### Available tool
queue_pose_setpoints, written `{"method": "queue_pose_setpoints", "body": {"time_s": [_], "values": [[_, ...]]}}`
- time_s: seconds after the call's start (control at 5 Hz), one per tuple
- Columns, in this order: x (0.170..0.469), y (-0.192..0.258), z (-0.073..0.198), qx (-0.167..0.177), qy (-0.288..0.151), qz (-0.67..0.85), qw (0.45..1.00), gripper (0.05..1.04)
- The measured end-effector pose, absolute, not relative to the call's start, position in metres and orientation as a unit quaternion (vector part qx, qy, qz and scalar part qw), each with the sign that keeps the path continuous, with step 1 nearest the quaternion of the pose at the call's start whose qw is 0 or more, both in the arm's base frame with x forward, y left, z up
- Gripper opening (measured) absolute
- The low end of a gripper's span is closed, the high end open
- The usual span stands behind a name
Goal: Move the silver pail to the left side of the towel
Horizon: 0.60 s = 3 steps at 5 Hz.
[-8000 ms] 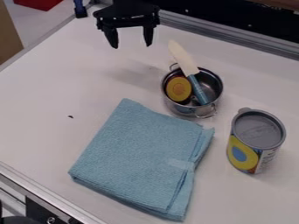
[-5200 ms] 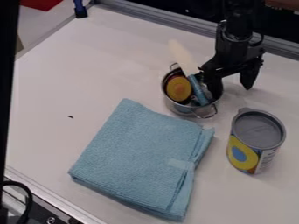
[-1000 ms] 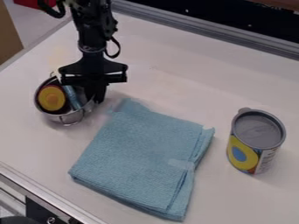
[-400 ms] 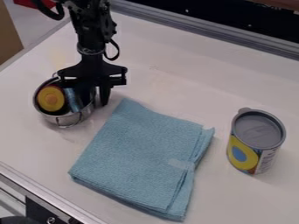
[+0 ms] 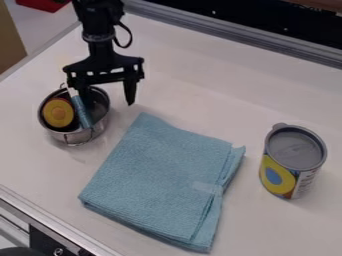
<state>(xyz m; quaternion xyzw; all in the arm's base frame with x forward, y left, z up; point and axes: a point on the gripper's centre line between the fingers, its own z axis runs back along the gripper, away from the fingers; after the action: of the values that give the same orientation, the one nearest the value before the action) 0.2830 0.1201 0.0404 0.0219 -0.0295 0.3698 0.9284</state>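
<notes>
The pail (image 5: 85, 134) stands upright on the surface (image 5: 267, 230), left of the towel (image 5: 160, 175) and near its upper corner; inside lean the yellow disc (image 5: 58, 112) and the spatula (image 5: 81, 111). The gripper (image 5: 107, 96) has released it, fingers apart, one over the pail, the other outside; the placing looks done, leaving the retreat. A sideways pull could catch the pail's wall and tip it; the inner finger might snag the spatula; lifting straight up seems safer.

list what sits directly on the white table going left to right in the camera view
silver pail → blue towel → can with a grey lid
</notes>
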Motion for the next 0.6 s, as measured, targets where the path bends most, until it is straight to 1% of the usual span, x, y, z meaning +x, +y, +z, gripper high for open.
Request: {"method": "queue_pose_setpoints", "body": {"time_s": [0.2, 0.4, 0.6], "values": [[0.287, 0.116, 0.053, -0.004, -0.028, 0.374, 0.927, 1.000], [0.297, 0.107, 0.055, -0.003, -0.043, 0.376, 0.926, 1.000], [0.319, 0.088, 0.056, 0.003, -0.069, 0.343, 0.937, 1.000]]}}
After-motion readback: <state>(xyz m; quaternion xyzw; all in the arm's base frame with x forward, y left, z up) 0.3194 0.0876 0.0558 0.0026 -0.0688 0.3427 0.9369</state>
